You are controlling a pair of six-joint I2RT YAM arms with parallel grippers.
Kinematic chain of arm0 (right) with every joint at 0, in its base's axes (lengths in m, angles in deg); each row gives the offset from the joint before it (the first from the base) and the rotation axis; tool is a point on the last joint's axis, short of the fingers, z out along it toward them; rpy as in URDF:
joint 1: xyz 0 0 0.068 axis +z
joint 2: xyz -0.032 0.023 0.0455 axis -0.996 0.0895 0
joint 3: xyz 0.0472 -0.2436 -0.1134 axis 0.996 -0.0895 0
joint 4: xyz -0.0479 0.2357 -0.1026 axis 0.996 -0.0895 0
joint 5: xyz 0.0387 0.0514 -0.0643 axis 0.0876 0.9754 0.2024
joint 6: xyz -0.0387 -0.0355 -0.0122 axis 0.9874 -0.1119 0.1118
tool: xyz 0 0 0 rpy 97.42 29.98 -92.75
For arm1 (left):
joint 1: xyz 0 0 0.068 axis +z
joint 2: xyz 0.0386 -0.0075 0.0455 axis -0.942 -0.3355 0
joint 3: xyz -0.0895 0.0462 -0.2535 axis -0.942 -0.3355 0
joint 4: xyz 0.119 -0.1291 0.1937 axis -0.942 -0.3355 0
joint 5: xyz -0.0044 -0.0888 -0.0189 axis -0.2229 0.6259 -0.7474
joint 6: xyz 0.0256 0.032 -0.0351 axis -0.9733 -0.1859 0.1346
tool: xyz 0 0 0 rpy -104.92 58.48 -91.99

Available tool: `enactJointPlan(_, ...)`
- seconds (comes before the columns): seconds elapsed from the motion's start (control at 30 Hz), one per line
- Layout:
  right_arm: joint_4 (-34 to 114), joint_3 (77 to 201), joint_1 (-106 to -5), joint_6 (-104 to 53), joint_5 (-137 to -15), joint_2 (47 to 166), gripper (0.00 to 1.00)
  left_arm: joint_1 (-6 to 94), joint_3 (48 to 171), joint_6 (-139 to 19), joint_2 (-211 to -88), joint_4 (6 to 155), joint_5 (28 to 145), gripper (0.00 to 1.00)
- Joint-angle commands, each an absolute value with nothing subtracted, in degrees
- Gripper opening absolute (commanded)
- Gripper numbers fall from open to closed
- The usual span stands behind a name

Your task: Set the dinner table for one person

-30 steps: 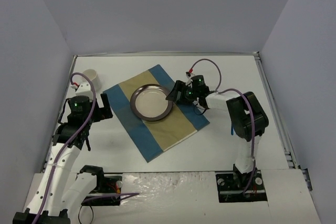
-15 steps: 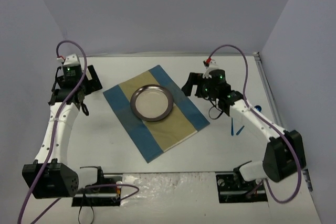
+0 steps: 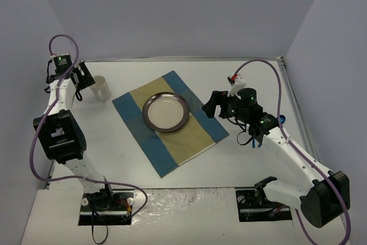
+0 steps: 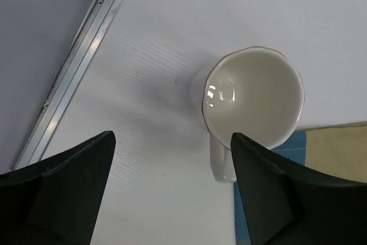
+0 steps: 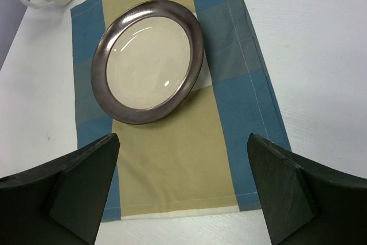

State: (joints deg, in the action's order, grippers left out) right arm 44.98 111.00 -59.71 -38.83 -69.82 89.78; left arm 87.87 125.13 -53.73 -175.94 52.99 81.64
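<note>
Hovering at the far-left corner of the bench (image 3: 229, 164), the left fingers (image 4: 57, 193) stand open above a white mug (image 4: 252, 98); the right fingers (image 5: 74, 190), open too, overlook the plate (image 5: 150, 61) on the striped mat (image 5: 172, 164).

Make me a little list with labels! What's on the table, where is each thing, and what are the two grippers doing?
table: white, metal rim
mat: blue-and-tan striped cloth, flat, slanted on the table
plate: on the mat, empty, dark rim
mug: white, upright, empty, on bare table by the mat's far left corner
left gripper: open, empty, over the mug
right gripper: open, empty, facing the plate
</note>
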Motion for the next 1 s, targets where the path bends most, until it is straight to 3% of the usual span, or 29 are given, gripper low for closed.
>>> enactJointPlan(0.0, 46.89, 109.38, -59.38, -36.80, -68.40, 87.47, 0.91, 88.85, 131.93, -55.50, -178.00, 56.86, 86.51, 0.74)
enactJointPlan(0.47, 46.72, 107.35, -59.38, -36.81, -68.55, 87.60, 0.91, 88.82, 137.00, -56.66, -186.13, 56.45, 87.97, 0.54)
enactJointPlan(0.53, 46.72, 107.22, -59.38, -36.90, -68.50, 87.65, 0.91, 88.68, 137.00, -56.56, -186.41, 57.02, 88.07, 0.42)
enactJointPlan(0.67, 46.72, 107.04, -59.38, -37.07, -68.59, 87.48, 0.91, 88.33, 137.09, -56.22, -187.11, 57.82, 88.50, 0.30)
enactJointPlan(0.73, 46.55, 106.96, -59.38, -37.15, -68.75, 87.31, 0.90, 88.08, 137.41, -56.22, -187.52, 57.66, 88.50, 0.16)
enactJointPlan(0.83, 46.41, 107.21, -59.38, -36.98, -69.07, 87.17, 0.90, 87.85, 137.35, -56.43, -186.51, 57.64, 88.50, 0.02)
enactJointPlan(0.97, 46.08, 108.58, -59.18, -36.62, -69.67, 87.24, 0.90, 86.94, 136.63, -56.66, -182.74, 57.33, 87.81, 0.00)
